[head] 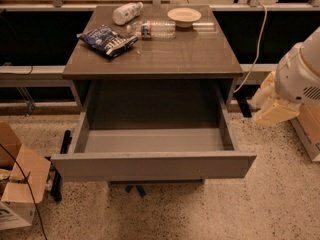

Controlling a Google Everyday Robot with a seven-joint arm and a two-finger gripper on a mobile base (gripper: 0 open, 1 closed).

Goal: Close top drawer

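The drawer [150,165] stands pulled far out toward the near side below the tabletop [170,54], its flat front bordering open floor that leaves room for a push, while the hand [272,108] hangs right of its right edge, apart from it, how far open I cannot tell.

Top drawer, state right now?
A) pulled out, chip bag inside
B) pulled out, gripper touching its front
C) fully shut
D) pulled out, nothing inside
D: the top drawer stands pulled far out and its box shows only a bare floor. The chip bag lies up on the tabletop. The gripper hangs off to the right of the drawer, apart from it.
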